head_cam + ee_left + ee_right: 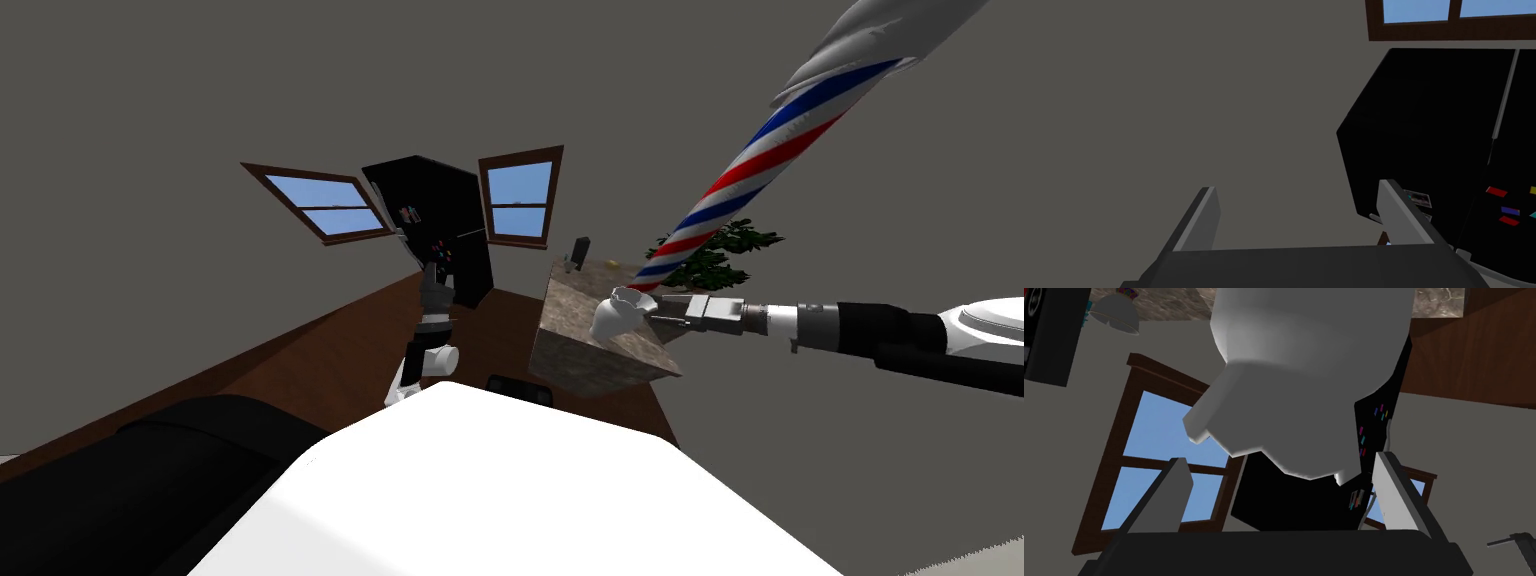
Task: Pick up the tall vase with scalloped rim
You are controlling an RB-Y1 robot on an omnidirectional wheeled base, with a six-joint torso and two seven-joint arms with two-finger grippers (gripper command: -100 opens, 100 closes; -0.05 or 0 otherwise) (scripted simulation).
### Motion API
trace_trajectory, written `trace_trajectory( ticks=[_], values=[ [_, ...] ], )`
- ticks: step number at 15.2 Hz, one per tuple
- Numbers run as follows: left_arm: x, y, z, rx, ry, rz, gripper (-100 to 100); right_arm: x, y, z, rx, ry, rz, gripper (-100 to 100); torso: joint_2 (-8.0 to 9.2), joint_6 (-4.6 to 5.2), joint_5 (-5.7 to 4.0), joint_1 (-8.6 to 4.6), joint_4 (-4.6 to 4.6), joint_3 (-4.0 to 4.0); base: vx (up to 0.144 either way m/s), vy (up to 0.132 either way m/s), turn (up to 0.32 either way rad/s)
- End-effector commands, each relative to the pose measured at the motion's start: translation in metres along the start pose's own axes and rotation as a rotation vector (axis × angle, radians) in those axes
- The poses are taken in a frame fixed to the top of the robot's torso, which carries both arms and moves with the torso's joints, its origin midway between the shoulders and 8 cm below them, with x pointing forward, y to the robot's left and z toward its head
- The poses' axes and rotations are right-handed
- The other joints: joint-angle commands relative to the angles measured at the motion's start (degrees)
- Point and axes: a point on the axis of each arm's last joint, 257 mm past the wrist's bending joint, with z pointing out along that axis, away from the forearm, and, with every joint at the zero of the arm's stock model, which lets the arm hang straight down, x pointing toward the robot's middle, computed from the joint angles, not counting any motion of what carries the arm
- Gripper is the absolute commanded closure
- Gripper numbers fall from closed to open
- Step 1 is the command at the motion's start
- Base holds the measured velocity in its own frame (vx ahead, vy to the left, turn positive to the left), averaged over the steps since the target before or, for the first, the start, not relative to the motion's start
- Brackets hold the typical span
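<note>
The white vase [620, 312] with a scalloped rim is at the near edge of a marble-topped counter [580, 350]. My right arm reaches in from the right, and its gripper [655, 312] is at the vase. In the right wrist view the vase [1309, 363] looms large, its rim end lying between the fingers of the right gripper [1280, 458]. The fingers stand open, apart from its sides. My left gripper [435, 275] hangs open and empty by the black fridge [440, 220]; its wrist view shows the left gripper [1298, 186] facing a grey wall.
A red, white and blue striped pole [760, 140] slants over the counter's far right, with a leafy plant [715, 255] behind it. A small dark object [580, 250] stands at the counter's far end. Two windows flank the fridge. A black bulky shape [150, 480] lies low left.
</note>
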Motion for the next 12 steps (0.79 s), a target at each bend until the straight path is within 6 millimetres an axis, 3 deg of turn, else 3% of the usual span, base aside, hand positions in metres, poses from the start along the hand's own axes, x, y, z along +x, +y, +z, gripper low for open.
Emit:
trace_trajectory(
  ticks=[1,8,12],
  values=[
    [0.0,0.0,0.0,0.0,0.0,0.0,0,0.01,-0.006,-0.007,-0.015,0.069,-0.047,-100,0.0,0.0,0.0,0.0,0.0,0.0,-0.014,0.057,0.088],
    [0.0,0.0,0.0,0.0,0.0,0.0,0,0.025,-0.016,-0.023,-0.069,0.241,-0.156,-100,0.0,-0.01,0.03,0.14,0.0,0.0,-0.006,0.07,0.074],
    [0.0,0.0,0.0,0.0,0.0,0.0,0,0.046,-0.018,-0.038,-0.124,0.375,-0.211,-100,-0.02,-0.01,0.03,0.15,-0.01,-0.01,-0.002,0.081,0.078]
  ],
)
